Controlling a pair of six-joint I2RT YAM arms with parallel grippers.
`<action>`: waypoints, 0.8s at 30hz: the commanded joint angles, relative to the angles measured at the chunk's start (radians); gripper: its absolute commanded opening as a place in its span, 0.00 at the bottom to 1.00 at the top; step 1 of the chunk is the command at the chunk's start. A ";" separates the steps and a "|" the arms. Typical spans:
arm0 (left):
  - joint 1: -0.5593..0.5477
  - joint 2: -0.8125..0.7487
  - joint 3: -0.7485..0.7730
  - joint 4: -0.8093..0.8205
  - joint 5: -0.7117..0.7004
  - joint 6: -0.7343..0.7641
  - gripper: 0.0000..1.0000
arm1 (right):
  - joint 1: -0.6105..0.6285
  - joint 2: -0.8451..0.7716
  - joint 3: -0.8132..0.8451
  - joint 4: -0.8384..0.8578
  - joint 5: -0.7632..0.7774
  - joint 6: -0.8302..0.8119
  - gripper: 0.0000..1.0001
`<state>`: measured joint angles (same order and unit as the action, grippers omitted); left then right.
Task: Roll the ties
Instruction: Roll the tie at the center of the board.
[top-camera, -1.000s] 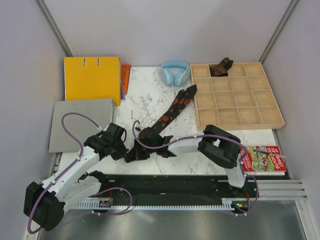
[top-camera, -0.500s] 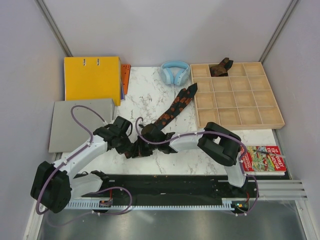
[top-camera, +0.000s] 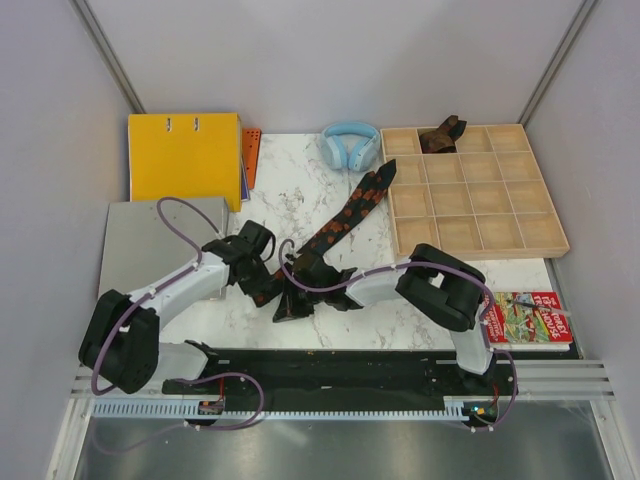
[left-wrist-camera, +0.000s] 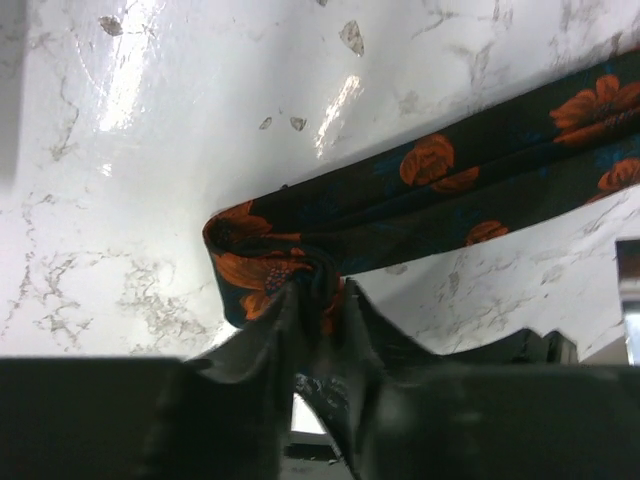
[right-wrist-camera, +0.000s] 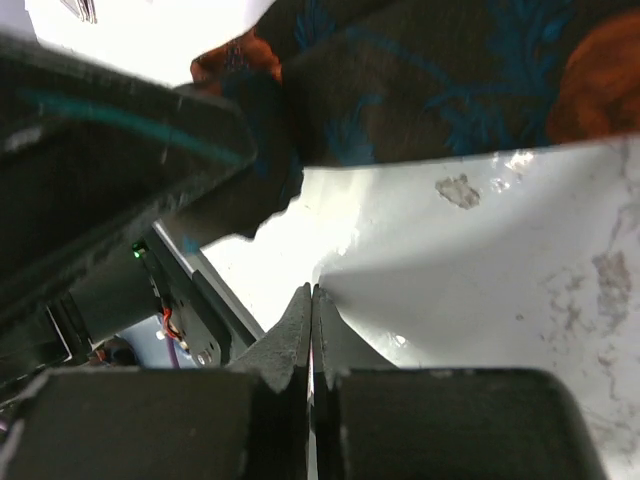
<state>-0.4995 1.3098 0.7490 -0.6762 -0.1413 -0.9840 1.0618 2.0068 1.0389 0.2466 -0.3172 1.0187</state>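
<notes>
A black tie (top-camera: 345, 220) with orange-red blotches lies slantwise on the marble table (top-camera: 290, 195). Its near end is folded over into a loop (left-wrist-camera: 250, 262). My left gripper (top-camera: 266, 287) is opening to let go of that fold, and fabric fills the narrow gap between its fingers (left-wrist-camera: 322, 297). My right gripper (top-camera: 290, 303) sits just right of it, shut with nothing in it, tips (right-wrist-camera: 312, 297) over bare marble below the tie (right-wrist-camera: 450, 70). A dark brown tie (top-camera: 442, 136), bunched up, rests in a far compartment of the wooden tray (top-camera: 470, 190).
Light-blue headphones (top-camera: 350, 145) lie at the tie's far tip. A yellow binder (top-camera: 185, 155) and a grey panel (top-camera: 160, 245) take up the left side. A picture book (top-camera: 525, 318) lies near right. Both wrists crowd together near the front edge.
My left arm has swung right and forward onto the tie's near end, and its jaws have eased slightly apart. The tie's near end has bunched toward the right gripper.
</notes>
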 joint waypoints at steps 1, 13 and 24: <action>0.006 0.049 0.058 0.033 -0.044 0.005 0.42 | -0.003 -0.051 -0.020 0.019 0.006 -0.028 0.00; 0.009 0.048 0.148 -0.005 -0.047 0.033 0.84 | -0.016 -0.091 0.010 -0.030 0.020 -0.042 0.00; 0.048 -0.145 0.119 -0.082 -0.066 0.045 0.84 | -0.040 -0.177 0.039 -0.072 0.033 -0.052 0.00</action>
<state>-0.4835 1.2747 0.8680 -0.7078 -0.1631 -0.9699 1.0348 1.8812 1.0298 0.1940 -0.3046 0.9909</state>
